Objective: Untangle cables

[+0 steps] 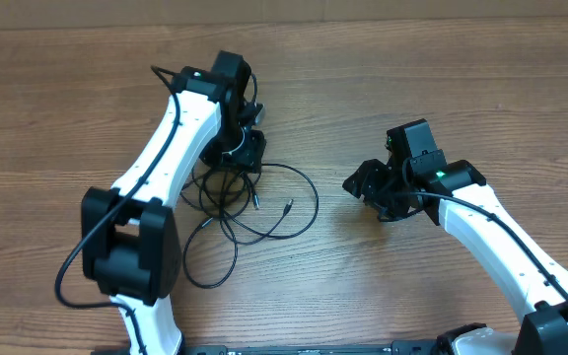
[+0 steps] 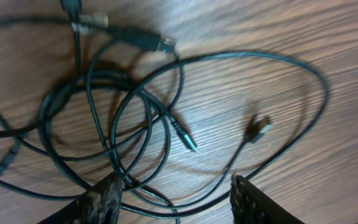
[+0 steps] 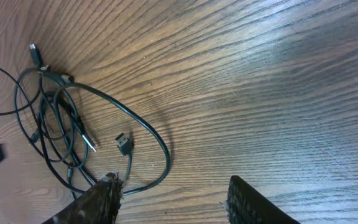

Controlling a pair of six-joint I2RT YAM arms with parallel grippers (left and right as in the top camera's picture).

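The cables [image 1: 227, 185] are thin black cords lying in a loose tangle on the wooden table, with one wide loop running out to the right. My left gripper [image 1: 243, 150] hovers over the tangle's far edge. In the left wrist view it [image 2: 176, 200] is open, and strands of the cables [image 2: 179, 130] run across the table between its fingers; a USB plug [image 2: 260, 129] lies off to the right. My right gripper [image 1: 363, 184] stands open to the right of the cables. Its wrist view shows the gripper [image 3: 174, 200] empty, with the cables [image 3: 73, 121] and a USB plug [image 3: 123, 142] at the left.
The white left arm [image 1: 166, 148] reaches from the near edge over the left side of the tangle. The right arm [image 1: 491, 232] comes in from the lower right. Bare wood [image 1: 442, 89] stretches around both arms.
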